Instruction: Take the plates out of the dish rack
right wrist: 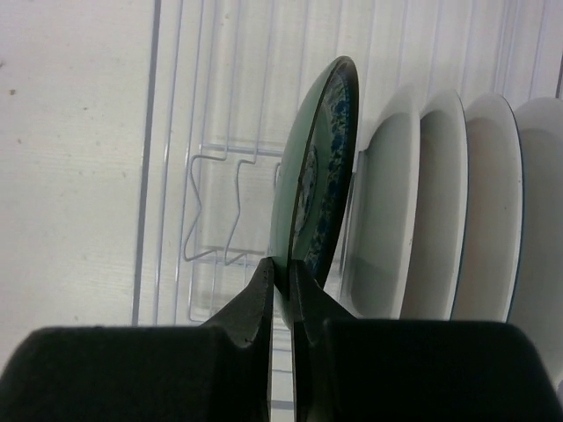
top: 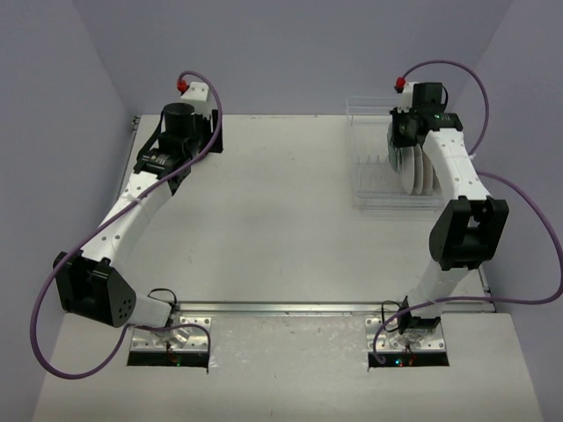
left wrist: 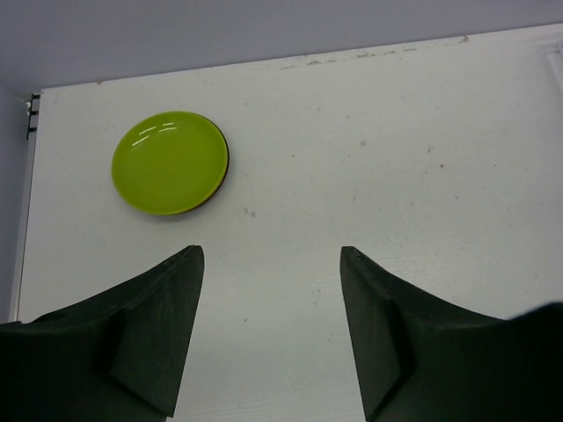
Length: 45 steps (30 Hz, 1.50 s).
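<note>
The clear dish rack (top: 373, 192) stands at the back right of the table; its tines show in the right wrist view (right wrist: 211, 211). Several plates (top: 415, 167) stand upright in it. My right gripper (right wrist: 281, 264) is above the rack (top: 403, 132), shut on the rim of a green plate with a blue pattern (right wrist: 315, 167), the first in the row. White plates (right wrist: 396, 202) stand close behind it. My left gripper (left wrist: 268, 251) is open and empty over bare table at the back left (top: 198, 132). A lime green plate (left wrist: 170, 162) lies flat near the far left corner, with a red edge showing under it.
The table's far edge (left wrist: 264, 66) and the back wall are just beyond the lime plate. The table's left edge (left wrist: 22, 220) runs close to it. Purple cables (top: 528, 193) loop around both arms. The rack's left part (right wrist: 176, 105) holds no plates.
</note>
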Each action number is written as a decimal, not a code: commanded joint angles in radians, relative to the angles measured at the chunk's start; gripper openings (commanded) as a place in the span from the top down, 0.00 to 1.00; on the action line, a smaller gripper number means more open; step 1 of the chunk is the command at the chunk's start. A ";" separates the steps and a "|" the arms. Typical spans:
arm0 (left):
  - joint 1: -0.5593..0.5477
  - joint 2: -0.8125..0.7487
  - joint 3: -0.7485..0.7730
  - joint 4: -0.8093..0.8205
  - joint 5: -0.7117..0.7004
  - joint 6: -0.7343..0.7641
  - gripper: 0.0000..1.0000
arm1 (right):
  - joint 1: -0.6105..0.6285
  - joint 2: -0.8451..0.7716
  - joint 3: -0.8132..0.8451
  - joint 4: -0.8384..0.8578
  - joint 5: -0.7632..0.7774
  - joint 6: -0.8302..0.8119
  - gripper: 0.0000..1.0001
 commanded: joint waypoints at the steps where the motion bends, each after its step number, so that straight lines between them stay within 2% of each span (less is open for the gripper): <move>1: -0.014 -0.046 0.001 0.033 0.020 -0.015 0.29 | -0.009 -0.066 0.064 -0.022 -0.107 0.028 1.00; 6: -0.014 -0.045 0.020 0.013 0.035 -0.024 0.04 | -0.008 -0.090 0.096 -0.058 -0.266 0.022 1.00; 8: -0.014 -0.042 0.028 0.004 0.043 -0.024 0.00 | -0.007 -0.116 0.087 -0.054 -0.366 -0.002 1.00; 16: 0.001 -0.012 0.092 -0.102 0.147 -0.085 0.00 | 0.096 -0.243 -0.012 0.017 -0.430 -0.202 1.00; 21: 0.052 0.015 0.126 -0.145 0.278 -0.128 0.00 | 0.203 -0.344 -0.100 0.053 -0.411 -0.426 1.00; 24: 0.123 0.043 0.150 -0.167 0.490 -0.167 0.04 | 0.356 -0.495 -0.305 0.169 -0.316 -0.649 1.00; 29: 0.144 0.046 0.134 -0.158 0.694 -0.162 0.10 | 0.556 -0.689 -0.661 0.414 -0.180 -1.098 1.00; 32: 0.130 0.049 0.122 -0.164 0.746 -0.141 0.13 | 0.646 -0.762 -0.866 0.593 -0.152 -1.272 1.00; 35: 0.099 0.059 0.118 -0.194 0.775 -0.102 0.15 | 0.722 -0.798 -0.972 0.708 -0.138 -1.411 1.00; 40: 0.040 0.087 0.125 -0.266 0.791 -0.032 0.18 | 0.788 -0.793 -1.085 0.875 -0.135 -1.600 1.00; 45: -0.011 0.121 0.121 -0.314 0.753 0.029 0.22 | 0.844 -0.772 -1.129 0.951 -0.126 -1.667 1.00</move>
